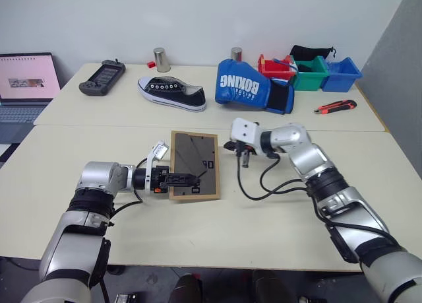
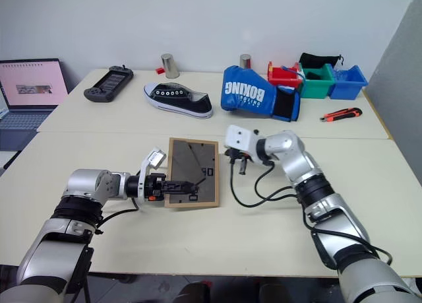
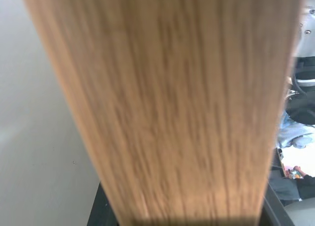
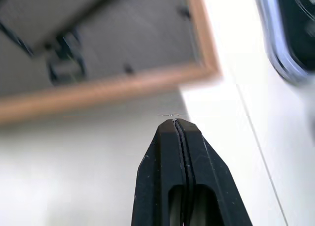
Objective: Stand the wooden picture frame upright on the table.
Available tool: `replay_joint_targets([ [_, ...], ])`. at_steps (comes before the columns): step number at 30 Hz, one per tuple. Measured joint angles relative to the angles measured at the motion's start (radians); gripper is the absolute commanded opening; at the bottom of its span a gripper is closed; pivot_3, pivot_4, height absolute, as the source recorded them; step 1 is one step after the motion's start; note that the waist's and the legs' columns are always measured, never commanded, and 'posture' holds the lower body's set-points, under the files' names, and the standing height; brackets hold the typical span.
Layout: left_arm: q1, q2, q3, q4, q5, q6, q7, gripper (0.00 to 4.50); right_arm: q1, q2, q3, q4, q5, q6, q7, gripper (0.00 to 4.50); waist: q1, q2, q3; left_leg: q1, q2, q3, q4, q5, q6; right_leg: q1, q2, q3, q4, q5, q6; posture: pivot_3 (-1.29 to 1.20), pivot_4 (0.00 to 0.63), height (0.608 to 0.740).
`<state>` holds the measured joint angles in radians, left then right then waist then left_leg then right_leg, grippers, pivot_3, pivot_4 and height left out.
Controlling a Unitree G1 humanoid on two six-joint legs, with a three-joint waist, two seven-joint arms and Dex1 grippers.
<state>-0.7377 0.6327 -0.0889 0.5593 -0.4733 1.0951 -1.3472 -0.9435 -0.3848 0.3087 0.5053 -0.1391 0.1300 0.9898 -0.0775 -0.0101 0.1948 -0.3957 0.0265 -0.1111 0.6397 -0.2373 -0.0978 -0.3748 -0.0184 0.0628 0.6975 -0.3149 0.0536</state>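
Item 1: wooden picture frame (image 1: 194, 165), centre of the head views, dark back board facing the camera, on the table (image 1: 198, 237) near its seam.
Item 2: left gripper (image 1: 191, 179), lower centre, fingers clamped on the frame's lower left edge.
Item 3: right gripper (image 4: 179, 125), just right of the frame, fingers pressed together, holding nothing.

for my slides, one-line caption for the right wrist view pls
Shut right gripper above the table, just short of the wooden picture frame showing its back.

Laptop (image 1: 25, 85), game controller (image 1: 103, 77), sneaker (image 1: 171, 94), blue boxing glove (image 1: 250, 86), utility knife (image 1: 335, 107).
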Motion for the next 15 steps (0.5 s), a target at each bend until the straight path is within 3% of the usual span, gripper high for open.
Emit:
replay_joint_targets([
  [4,0.01,0.0,0.036,-0.055,-0.018,0.043,0.06,1.31,-0.02,-0.029,-0.056,-0.003,0.046,0.05,0.027,0.0,-0.006,0.0,0.0,-0.001,0.0,0.0,0.0,0.0,0.0,-0.001,0.0,0.0,0.0,0.0,0.0,0.0,0.15,0.74],
  [10,0.024,-0.001,0.1,-0.186,-0.074,0.156,0.175,1.31,-0.18,0.038,-0.201,-0.095,0.334,0.436,0.143,0.0,-0.01,0.001,0.001,-0.004,0.001,0.0,-0.001,0.0,0.0,-0.006,0.0,0.0,0.001,0.0,0.0,0.0,0.15,0.74],
  [15,0.024,-0.003,0.161,-0.267,-0.136,0.234,0.235,1.31,-0.226,0.059,-0.214,-0.103,0.437,0.574,0.182,0.0,-0.006,0.001,0.001,-0.005,0.0,0.0,-0.003,0.0,0.0,-0.006,0.0,0.0,0.0,0.0,0.0,0.0,0.15,0.74],
])
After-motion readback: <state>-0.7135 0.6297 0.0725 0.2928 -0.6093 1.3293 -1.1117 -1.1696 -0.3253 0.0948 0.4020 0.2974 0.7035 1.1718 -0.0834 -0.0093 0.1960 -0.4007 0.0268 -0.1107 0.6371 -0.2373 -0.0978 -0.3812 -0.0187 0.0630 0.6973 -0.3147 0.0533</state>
